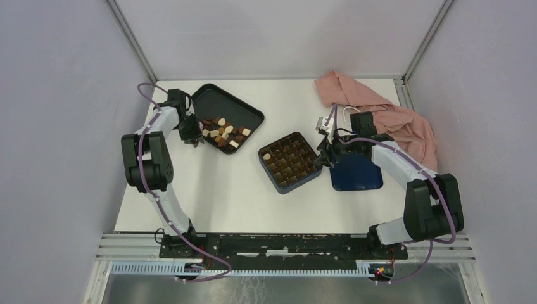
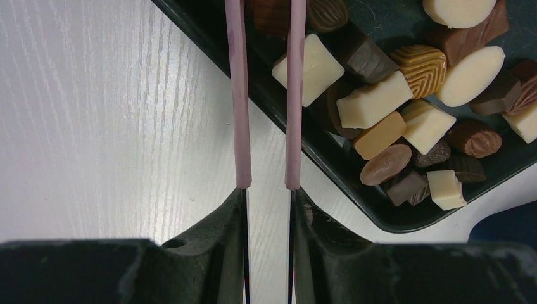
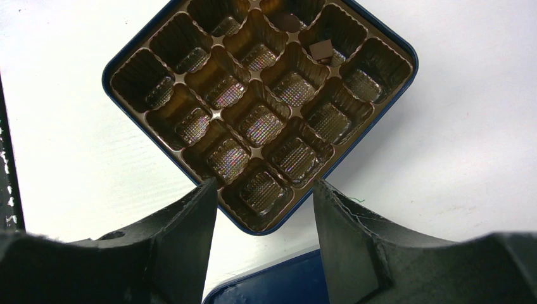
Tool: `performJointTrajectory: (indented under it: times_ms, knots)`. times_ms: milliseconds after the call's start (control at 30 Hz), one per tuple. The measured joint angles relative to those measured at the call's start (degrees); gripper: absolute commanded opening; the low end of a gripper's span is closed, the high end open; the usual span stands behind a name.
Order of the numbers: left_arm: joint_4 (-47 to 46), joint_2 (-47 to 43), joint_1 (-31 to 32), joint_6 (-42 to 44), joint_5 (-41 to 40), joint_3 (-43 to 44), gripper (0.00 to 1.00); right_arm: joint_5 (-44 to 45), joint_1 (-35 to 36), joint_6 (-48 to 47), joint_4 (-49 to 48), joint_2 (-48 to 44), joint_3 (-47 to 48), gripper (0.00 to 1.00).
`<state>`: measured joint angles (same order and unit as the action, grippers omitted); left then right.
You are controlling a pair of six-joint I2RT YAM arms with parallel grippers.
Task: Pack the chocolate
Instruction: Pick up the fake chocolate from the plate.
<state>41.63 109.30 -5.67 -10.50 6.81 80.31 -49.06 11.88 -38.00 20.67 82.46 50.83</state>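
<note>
Loose chocolate pieces (image 1: 223,133) in dark brown, light brown and cream lie heaped in a black tray (image 1: 218,101). The left wrist view shows them (image 2: 373,98) close up in the tray (image 2: 386,25). My left gripper (image 1: 192,138) is at the tray's left edge. The long pink rods it holds stand a narrow gap apart, with a brown piece (image 2: 269,19) filling the gap at the view's top edge. The dark blue grid box (image 1: 271,173) holds a cream piece (image 1: 267,156) and a small dark square (image 3: 322,49). My right gripper (image 1: 322,159) is open and empty over the box's right corner.
The box's blue lid (image 1: 356,172) lies flat right of the box, under my right arm, and shows in the right wrist view (image 3: 278,285). A crumpled pink cloth (image 1: 386,111) covers the back right corner. The enclosure walls stand close on both sides.
</note>
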Motion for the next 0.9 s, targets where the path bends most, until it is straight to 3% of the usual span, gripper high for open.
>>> performJointTrajectory:
  times_ms: [900]
  knots:
    - [-2.9, -4.4, 0.0, 0.0, -0.7, -2.6, 0.02, 0.0, 0.0, 0.0, 0.0, 0.0, 0.0, 0.63]
